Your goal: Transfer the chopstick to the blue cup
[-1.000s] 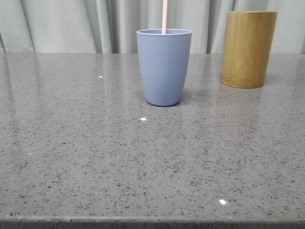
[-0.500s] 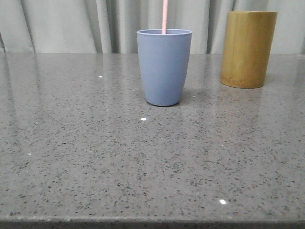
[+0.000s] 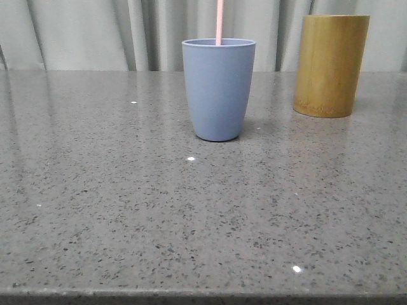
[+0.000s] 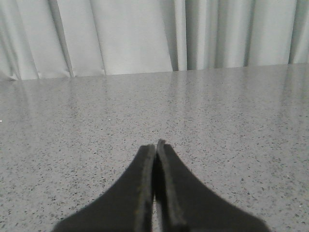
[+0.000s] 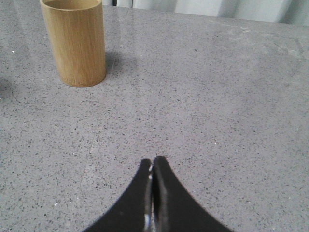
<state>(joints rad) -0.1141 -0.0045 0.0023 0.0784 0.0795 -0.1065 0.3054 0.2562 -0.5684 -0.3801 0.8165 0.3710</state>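
Grey speckled stone forms the table (image 3: 127, 210), backed by pale pleated curtains (image 3: 82, 32).

Front view. Standing upright near the middle of the table, the blue cup (image 3: 219, 89) holds the chopstick (image 3: 219, 22), whose pale pink shaft rises almost vertically from inside the rim and runs out of the top of the frame. Its lower end is hidden by the cup wall. To the right and slightly farther back stands a tan bamboo cylinder (image 3: 331, 65), well apart from the cup. Nothing is touching the chopstick.

Left wrist view. Dark and tapered, the left gripper (image 4: 155, 147) hangs over bare table with its two fingers pressed together, nothing between them. Only stone and curtain lie ahead of it.

Right wrist view. With its fingers likewise pressed together and nothing pinched between them, the right gripper (image 5: 152, 164) hovers above the table. Beyond it, the bamboo cylinder (image 5: 74, 41) stands upright and well apart from the fingertips; what little of its inside can be seen contains nothing.

Progress. Judged from this arrangement, the transfer appears complete: the chopstick sits in the blue cup, and both grippers are clear of it. Little seems to remain beyond parking the arms, provided the chopstick rests stably against the rim.
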